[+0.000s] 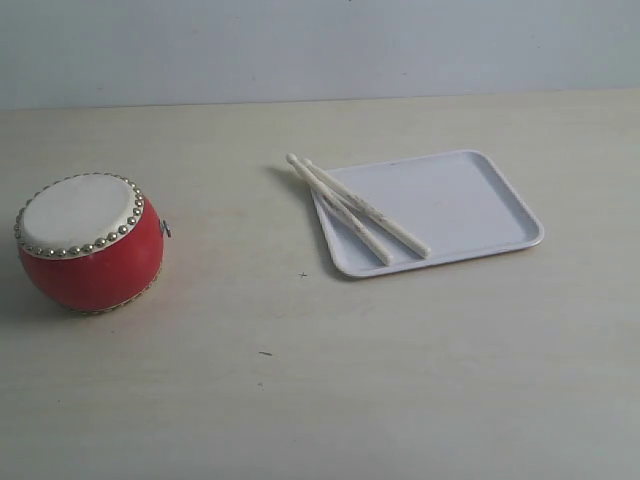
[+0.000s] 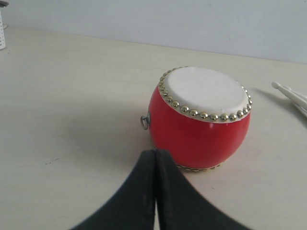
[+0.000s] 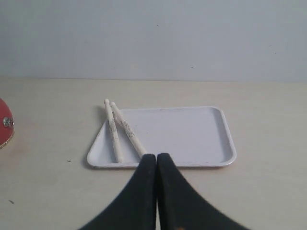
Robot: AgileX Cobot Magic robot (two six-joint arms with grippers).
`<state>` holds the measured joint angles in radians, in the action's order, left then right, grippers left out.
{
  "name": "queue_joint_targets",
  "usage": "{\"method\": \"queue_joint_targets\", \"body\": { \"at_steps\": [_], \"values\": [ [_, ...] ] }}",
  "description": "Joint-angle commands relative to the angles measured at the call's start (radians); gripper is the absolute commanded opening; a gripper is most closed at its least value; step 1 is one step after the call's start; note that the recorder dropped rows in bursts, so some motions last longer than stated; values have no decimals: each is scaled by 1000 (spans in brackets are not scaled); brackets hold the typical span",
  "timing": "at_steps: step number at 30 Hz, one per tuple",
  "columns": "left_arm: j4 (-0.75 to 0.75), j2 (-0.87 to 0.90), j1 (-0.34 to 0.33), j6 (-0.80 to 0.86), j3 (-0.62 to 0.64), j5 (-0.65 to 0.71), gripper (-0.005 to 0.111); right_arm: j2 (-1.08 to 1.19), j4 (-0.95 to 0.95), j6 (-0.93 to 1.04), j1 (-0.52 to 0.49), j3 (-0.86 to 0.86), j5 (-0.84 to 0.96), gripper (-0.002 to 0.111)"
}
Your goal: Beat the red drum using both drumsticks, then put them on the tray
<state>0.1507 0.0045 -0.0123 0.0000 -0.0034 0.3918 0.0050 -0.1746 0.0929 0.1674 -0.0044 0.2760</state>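
The red drum [image 1: 90, 243] stands upright at the left of the table, its off-white studded skin facing up; it also fills the left wrist view [image 2: 199, 120]. Two pale drumsticks [image 1: 355, 209] lie side by side on the left part of the white tray [image 1: 470, 205], tips poking over its far-left rim. The right wrist view shows the same drumsticks [image 3: 120, 130] and tray [image 3: 192, 134]. My left gripper [image 2: 156, 153] is shut and empty, raised well back from the drum. My right gripper [image 3: 157, 157] is shut and empty, raised well back from the tray. Neither arm appears in the exterior view.
A pale wooden table [image 1: 320, 400] runs up to a plain light wall [image 1: 320, 45]. The drum's edge with its side ring [image 3: 5, 125] shows at the border of the right wrist view. A white object [image 2: 2, 33] peeks in at the left wrist view's corner.
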Motion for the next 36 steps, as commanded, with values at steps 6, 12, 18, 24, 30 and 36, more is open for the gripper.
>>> {"method": "queue_joint_targets", "body": {
  "at_steps": [6,12,18,24,30,36],
  "values": [
    [-2,-5,2,0,3,-13,0,-5,61,-120,-5,4,-2,0],
    [-2,-5,2,0,3,-13,0,-5,61,-120,-5,4,0,0],
    [-2,-5,2,0,3,-13,0,-5,61,-120,-5,4,0,0],
    [-2,-5,2,0,3,-13,0,-5,61,-120,-5,4,0,0],
    [-2,-5,2,0,3,-13,0,-5,49,-121,-5,4,-1,0],
    [-2,-5,2,0,3,-13,0,-5,49,-121,-5,4,-13,0]
  ]
}}
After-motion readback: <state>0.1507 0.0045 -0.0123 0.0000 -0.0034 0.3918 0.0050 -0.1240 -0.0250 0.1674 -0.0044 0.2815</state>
